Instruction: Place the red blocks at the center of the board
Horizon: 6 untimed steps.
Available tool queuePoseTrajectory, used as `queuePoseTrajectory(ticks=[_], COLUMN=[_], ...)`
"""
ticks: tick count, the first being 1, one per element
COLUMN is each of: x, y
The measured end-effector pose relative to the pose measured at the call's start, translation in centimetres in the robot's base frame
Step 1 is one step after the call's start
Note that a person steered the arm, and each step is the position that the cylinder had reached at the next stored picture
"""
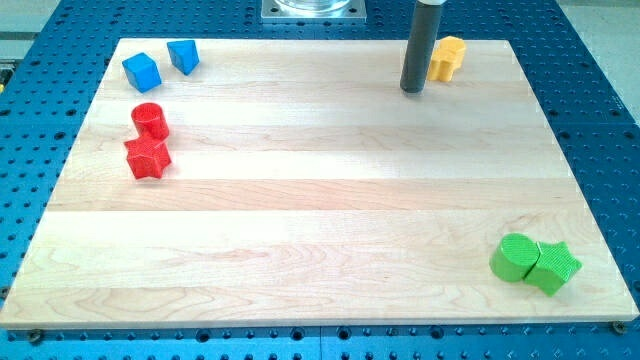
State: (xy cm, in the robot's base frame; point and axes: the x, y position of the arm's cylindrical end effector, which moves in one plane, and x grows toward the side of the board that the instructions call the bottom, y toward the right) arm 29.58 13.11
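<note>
A red cylinder (150, 120) and a red star-shaped block (148, 158) sit touching each other near the left edge of the wooden board (320, 210), the cylinder above the star. My tip (413, 90) is at the view's top right, far to the right of both red blocks. It stands just left of a yellow block (448, 57), close to it.
A blue cube (142, 71) and a blue triangular block (183, 55) lie at the top left corner. A green cylinder (513, 257) and a green star (554, 266) touch each other at the bottom right corner. The board rests on a blue perforated table.
</note>
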Motion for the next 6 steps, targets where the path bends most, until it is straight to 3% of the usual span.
queuePoseTrajectory(ticks=[3,6], x=[0.5,1.9], y=[-2.2,-23.4])
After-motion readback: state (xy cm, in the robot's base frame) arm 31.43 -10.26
